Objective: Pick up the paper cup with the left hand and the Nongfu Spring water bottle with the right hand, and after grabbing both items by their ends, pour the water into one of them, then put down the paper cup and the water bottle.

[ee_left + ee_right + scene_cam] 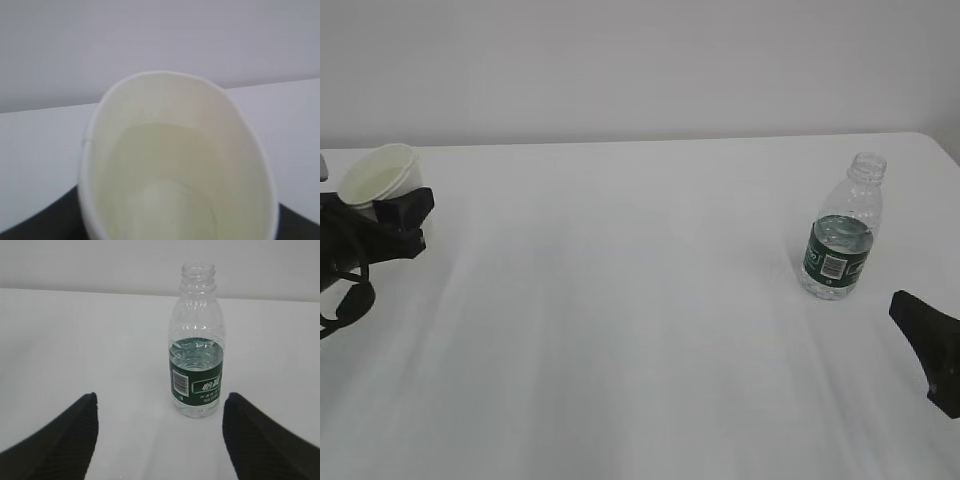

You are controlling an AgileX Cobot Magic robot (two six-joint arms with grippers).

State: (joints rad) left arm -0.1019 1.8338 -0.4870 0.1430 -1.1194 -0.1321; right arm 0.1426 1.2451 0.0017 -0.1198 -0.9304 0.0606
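Only the left wrist view shows water (165,165) inside the paper cup (100,150).

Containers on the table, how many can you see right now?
2. The paper cup is at the far left, tilted, in the left gripper. The water bottle stands upright at the right, uncapped, ahead of the open right gripper. Nothing seems hidden.

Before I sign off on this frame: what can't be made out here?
- Left gripper: its contact with the paper cup is blocked by its own body in the exterior view; the left wrist view shows only the cup's inside.
- Right gripper: the exterior view's right edge cuts it off.
- Bottle label text: too small.
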